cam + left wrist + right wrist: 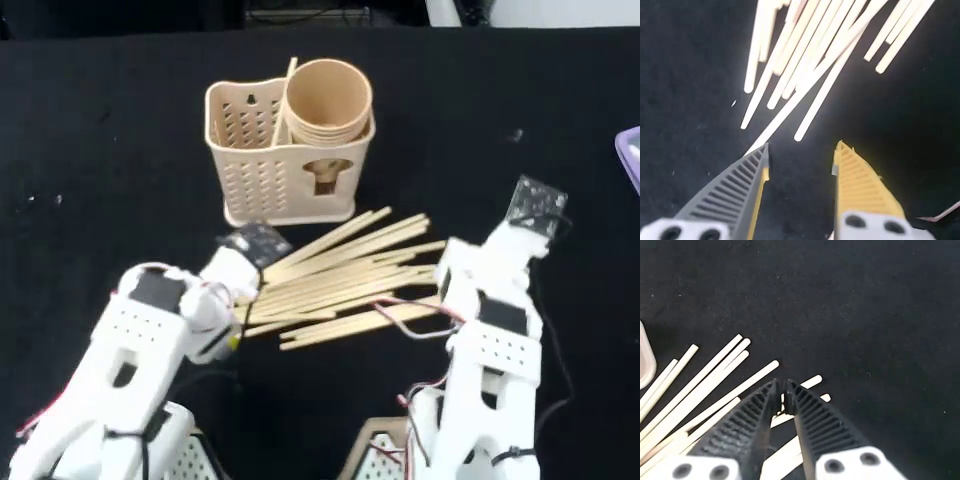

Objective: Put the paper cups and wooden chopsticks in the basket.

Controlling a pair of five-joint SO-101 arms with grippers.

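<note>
At 6 o'clock from the basket [270, 185], where the wooden chopsticks [340, 275] lie fanned, we should lower our left gripper [802, 145], its jaws apart, squarely over one stick's end, while the right gripper [783, 382] hangs closed.

1. The wooden chopsticks [345, 280] are seen as pale, bare, matt wood.
2. The basket [265, 175] is moulded in smooth beige plastic.
3. The paper cups [328, 95] are made of matt paper.
4. The table [120, 60] is covered in matt black cloth.
</note>
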